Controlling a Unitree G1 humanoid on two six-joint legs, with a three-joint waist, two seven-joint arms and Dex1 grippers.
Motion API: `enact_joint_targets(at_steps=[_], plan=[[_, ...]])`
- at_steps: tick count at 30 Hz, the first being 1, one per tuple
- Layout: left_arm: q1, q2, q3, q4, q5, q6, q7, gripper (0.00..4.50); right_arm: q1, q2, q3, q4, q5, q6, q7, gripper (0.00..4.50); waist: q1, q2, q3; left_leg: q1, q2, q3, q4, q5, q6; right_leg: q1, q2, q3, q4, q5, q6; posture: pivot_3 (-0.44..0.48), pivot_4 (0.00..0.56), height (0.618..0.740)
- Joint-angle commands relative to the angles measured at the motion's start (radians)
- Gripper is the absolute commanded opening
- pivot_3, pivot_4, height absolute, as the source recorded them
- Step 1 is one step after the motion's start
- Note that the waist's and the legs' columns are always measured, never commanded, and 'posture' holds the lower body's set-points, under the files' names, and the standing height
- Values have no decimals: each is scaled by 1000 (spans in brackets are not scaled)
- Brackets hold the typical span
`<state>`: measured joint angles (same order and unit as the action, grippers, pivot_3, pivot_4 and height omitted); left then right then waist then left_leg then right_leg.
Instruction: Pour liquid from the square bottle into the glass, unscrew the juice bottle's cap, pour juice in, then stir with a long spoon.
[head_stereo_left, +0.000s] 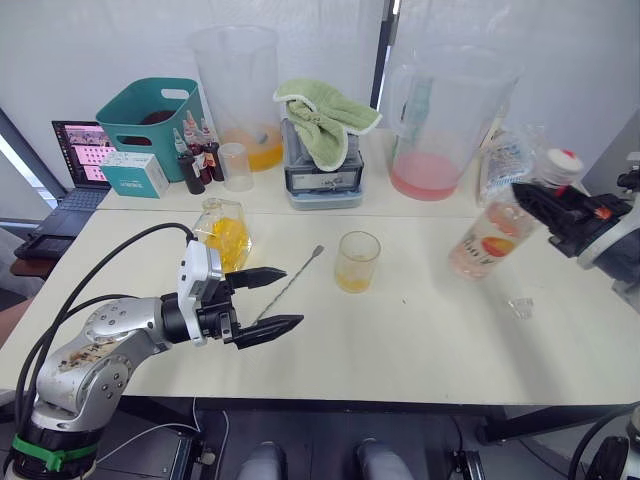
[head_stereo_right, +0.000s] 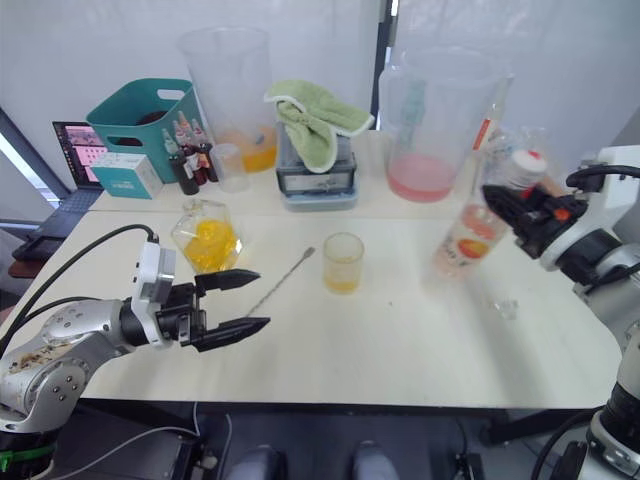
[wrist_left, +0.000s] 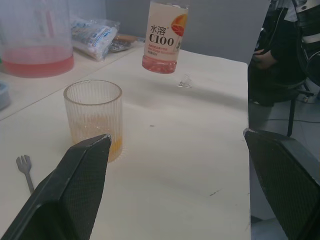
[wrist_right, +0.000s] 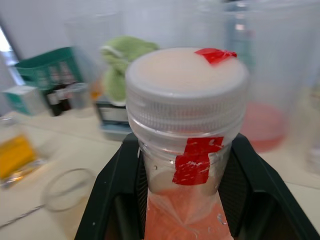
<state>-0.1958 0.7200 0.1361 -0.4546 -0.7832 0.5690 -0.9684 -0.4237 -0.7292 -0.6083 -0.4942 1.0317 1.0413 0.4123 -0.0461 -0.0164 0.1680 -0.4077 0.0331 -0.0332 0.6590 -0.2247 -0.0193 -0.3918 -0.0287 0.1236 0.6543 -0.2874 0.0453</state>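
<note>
Glass (head_stereo_left: 357, 261) has yellow liquid (step 1 likely done); right gripper (wrist_right: 185, 165) jaws clamp capped juice bottle (head_stereo_left: 487, 240); left gripper (head_stereo_left: 272, 302) jaws spread; spoon (head_stereo_left: 290, 283) untouched.

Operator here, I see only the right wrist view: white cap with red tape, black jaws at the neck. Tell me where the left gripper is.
Observer: The left gripper hovers over the near table, jaws open, holding nothing.
Operator: Report what is in the ribbed clear drinking glass.
Observer: The ribbed clear drinking glass stands mid-table with a shallow layer of orange liquid at its bottom.
Operator: Locate the long metal spoon.
Observer: The long metal spoon lies flat on the table between the left gripper and the glass.
Operator: Check the clear juice bottle's pose.
Observer: The right gripper holds the clear juice bottle tilted, lifted off the table, cap on.
</note>
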Motion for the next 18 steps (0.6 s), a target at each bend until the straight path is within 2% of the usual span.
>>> enact_joint_targets(at_steps=[1,4,8,12,18], plan=[[-24,7,2,0,7,-22,-20,4500,-23,11,55,-122,170,-5,-9,1366,0,0,0,0,0,0,0,0,0,0,0,0,0,0,0,0,150,740],[-33,7,-1,5,12,-22,-27,4500,-38,47,177,-183,216,-21,-48,1366,1,-1,0,-1,1,0,0,0,0,0,0,0,-2,0,0,0,150,740],[-40,8,-5,11,20,-22,-38,4500,-38,73,320,-239,166,-54,-46,1366,4,-1,0,-3,1,0,0,0,0,-1,0,-1,-4,0,0,0,150,740],[-43,4,-11,13,29,-24,-45,4500,11,92,531,-248,-63,-158,9,1366,4,-2,0,-4,1,-1,0,0,0,-2,0,-2,-5,0,0,0,150,740],[-53,0,-18,22,36,-25,-52,4500,60,107,645,-202,-244,-292,94,1366,5,-2,1,-9,0,-2,1,0,0,-9,-1,-2,-2,0,0,0,150,740]])
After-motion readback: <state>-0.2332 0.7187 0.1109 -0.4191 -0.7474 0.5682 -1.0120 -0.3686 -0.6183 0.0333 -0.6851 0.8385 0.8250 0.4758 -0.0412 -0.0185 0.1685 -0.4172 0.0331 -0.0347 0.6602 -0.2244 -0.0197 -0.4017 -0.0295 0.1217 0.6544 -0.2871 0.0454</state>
